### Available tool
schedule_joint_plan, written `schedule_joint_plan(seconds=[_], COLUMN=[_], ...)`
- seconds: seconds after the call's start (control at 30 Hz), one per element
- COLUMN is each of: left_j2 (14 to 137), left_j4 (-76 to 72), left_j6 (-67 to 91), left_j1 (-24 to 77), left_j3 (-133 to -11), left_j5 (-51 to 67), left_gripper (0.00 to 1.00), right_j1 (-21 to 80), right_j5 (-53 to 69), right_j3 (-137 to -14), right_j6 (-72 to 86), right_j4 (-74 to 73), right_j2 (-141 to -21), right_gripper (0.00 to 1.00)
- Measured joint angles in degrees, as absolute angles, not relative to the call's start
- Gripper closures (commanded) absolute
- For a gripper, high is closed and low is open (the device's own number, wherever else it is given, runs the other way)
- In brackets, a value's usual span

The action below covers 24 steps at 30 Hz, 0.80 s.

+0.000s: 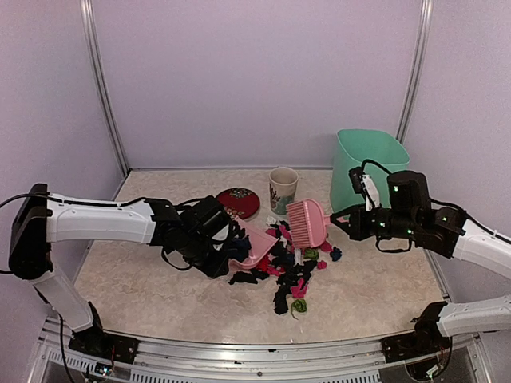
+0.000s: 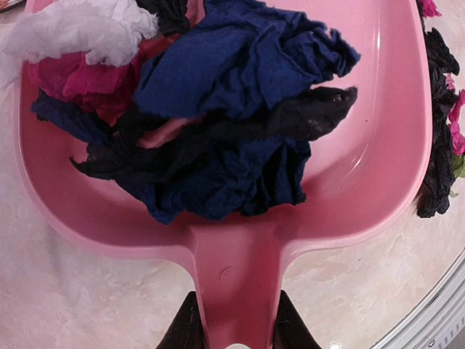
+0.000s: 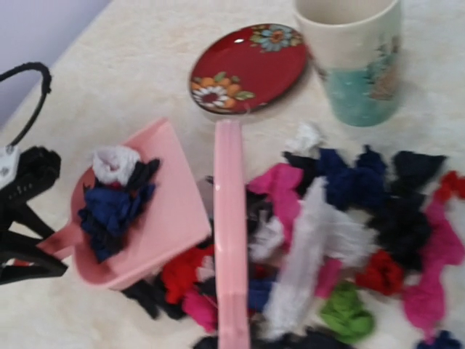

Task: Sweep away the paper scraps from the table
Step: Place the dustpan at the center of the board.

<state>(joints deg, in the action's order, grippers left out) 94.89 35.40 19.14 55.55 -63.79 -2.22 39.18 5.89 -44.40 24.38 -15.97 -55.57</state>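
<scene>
A pile of paper scraps [image 1: 291,275] lies on the table [image 1: 144,295] at the centre, mostly black with red, pink, blue and green bits. My left gripper [image 1: 227,249] is shut on the handle of a pink dustpan [image 1: 254,243], its black fingers [image 2: 182,327] on either side of the handle. Blue, black, pink and white scraps [image 2: 232,123] sit in the pan [image 2: 363,167]. My right gripper [image 1: 342,219] holds a pink brush [image 1: 307,222] over the pile's far side. In the right wrist view the brush [image 3: 231,240] stands between pan [image 3: 163,211] and scraps [image 3: 349,218]; its own fingers are hidden.
A red flowered plate [image 1: 238,203] and a cup [image 1: 283,189] stand just behind the pile. A green bin [image 1: 366,163] is at the back right, behind the right arm. More scraps [image 2: 436,167] lie beside the pan's right edge.
</scene>
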Motion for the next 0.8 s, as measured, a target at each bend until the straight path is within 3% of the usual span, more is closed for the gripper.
schedule_joint_plan(seconds=[0.3,0.8], left_j2=[90.1,95.6], left_j4=[34.9,33.2], left_j6=[23.0,25.3], left_j1=[53.9,52.3], left_j3=[-58.4,-56.9], left_j5=[-3.5,-3.3], left_gripper=[1.0,0.74], right_j1=[39.2,39.2], right_j5=[9.8,12.4], right_j3=[-43.2,-40.7], right_j6=[29.3,32.8], right_j4=[-9.0,-5.9], right_j2=[-60.1,-61.5], right_gripper=[1.0,1.0])
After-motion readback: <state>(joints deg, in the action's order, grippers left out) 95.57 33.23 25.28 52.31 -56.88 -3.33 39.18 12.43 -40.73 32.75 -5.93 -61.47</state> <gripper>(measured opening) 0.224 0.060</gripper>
